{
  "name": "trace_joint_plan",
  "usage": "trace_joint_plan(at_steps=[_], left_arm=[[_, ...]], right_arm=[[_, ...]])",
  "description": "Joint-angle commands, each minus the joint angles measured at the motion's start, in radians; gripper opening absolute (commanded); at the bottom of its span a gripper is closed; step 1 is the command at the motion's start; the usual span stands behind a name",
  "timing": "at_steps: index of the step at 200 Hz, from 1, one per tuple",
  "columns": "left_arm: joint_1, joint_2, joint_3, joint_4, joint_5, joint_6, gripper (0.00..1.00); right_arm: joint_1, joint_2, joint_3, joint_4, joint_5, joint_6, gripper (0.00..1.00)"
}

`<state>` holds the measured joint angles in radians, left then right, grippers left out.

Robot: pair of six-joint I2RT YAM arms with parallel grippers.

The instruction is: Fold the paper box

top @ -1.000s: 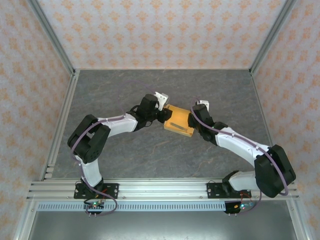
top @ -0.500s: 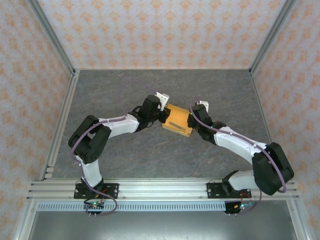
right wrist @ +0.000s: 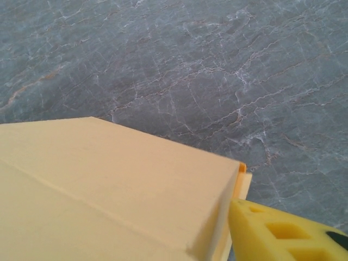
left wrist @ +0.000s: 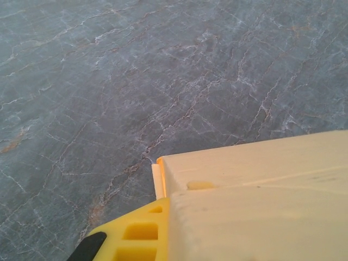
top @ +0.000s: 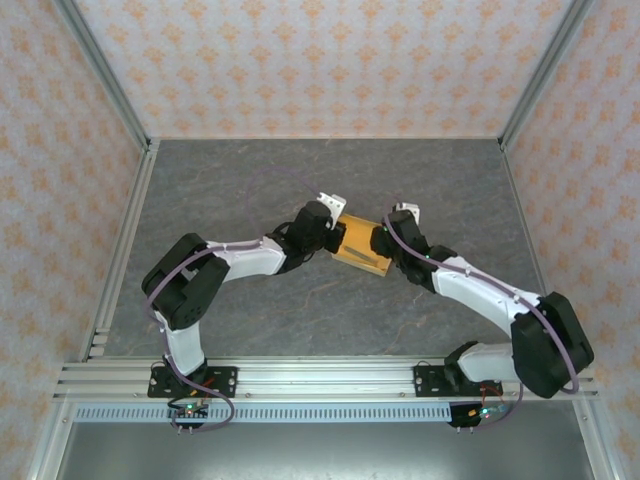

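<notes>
I see a small orange-yellow paperboard box (top: 360, 248), partly folded into an open rectangular tray, at the middle of the grey table (top: 230, 180), its long axis slanting down to the right. Close up, its creased panels stand as side walls, with a pale flap edge at one corner.

- The grey desk (top: 300, 170) lies bare from the arms back to the patterned back wall (top: 320, 60), with wide open stretches on both outer sides.
- In the middle, the paper box (top: 360, 248) fills the gap between the left end effector (top: 335, 238) and the right end effector (top: 380, 244), which crowd its two ends.
- Nearer the bases, the two arms arch around an open patch of desk, shut off at the near edge by the aluminium rail (top: 320, 378).
- Side walls and corner posts (top: 105, 85) hem in the rest.
</notes>
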<state>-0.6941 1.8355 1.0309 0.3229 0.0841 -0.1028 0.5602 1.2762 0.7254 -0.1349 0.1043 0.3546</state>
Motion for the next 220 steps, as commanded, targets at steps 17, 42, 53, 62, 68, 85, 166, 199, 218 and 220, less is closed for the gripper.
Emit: trace_joint_plan(at_steps=[17, 42, 53, 62, 68, 85, 166, 199, 218, 220], left_arm=[[-0.042, 0.001, -0.02, -0.016, -0.145, 0.038, 0.02], [-0.068, -0.001, -0.036, 0.01, -0.212, 0.069, 0.0], [-0.078, 0.0, -0.042, 0.02, -0.238, 0.082, 0.0], [-0.086, 0.001, -0.047, 0.028, -0.25, 0.09, 0.0], [-0.089, 0.002, -0.049, 0.035, -0.257, 0.092, 0.0], [-0.094, 0.005, -0.055, 0.045, -0.265, 0.094, 0.0], [-0.101, 0.002, -0.064, 0.05, -0.292, 0.094, 0.0], [-0.101, 0.001, -0.069, 0.054, -0.295, 0.089, 0.0], [-0.103, 0.001, -0.071, 0.057, -0.297, 0.079, 0.0], [-0.103, 0.001, -0.072, 0.057, -0.297, 0.078, 0.0]], right_arm=[[0.008, -0.087, -0.027, -0.11, -0.002, 0.003, 0.62], [0.007, -0.178, -0.029, -0.187, -0.031, -0.005, 0.66], [0.007, -0.213, -0.019, -0.231, -0.056, -0.014, 0.67], [0.007, -0.238, -0.007, -0.268, -0.086, -0.022, 0.68], [0.007, -0.253, 0.004, -0.291, -0.105, -0.028, 0.68], [0.007, -0.284, 0.043, -0.349, -0.156, -0.04, 0.69], [-0.158, -0.101, 0.302, -0.336, -0.303, -0.101, 0.66], [-0.212, 0.08, 0.394, -0.34, -0.339, -0.107, 0.6], [-0.214, 0.142, 0.407, -0.355, -0.35, -0.113, 0.57], [-0.213, 0.146, 0.406, -0.354, -0.352, -0.111, 0.56]])
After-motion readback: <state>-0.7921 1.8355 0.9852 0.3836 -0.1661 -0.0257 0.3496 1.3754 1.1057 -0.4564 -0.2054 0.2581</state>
